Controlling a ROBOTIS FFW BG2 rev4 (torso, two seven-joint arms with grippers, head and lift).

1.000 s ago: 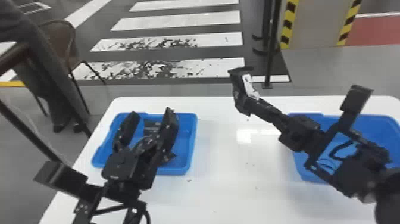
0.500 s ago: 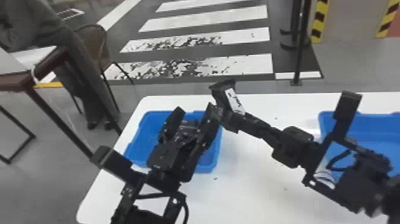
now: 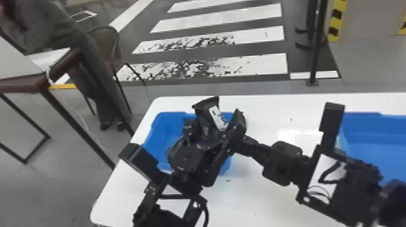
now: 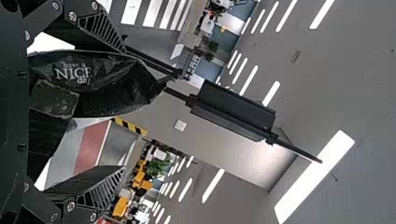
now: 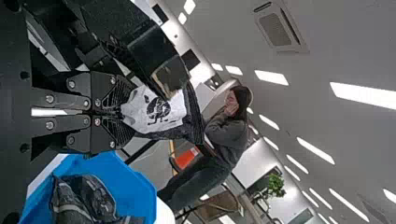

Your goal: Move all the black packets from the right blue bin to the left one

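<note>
You likely have a handover: right hand (image 5: 120, 112) clamped on the black packet (image 5: 156, 111), left hand (image 4: 124, 109) spread apart; close left, then release right.

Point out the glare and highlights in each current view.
Head view: a washed-out reflection on the white table between the blue bins; left wrist view: overexposed ceiling lights, soft sheen on the folds of the white-lettered black packet; right wrist view: more glaring ceiling strips, pale highlights on the crumpled packet in the blue bin.
</note>
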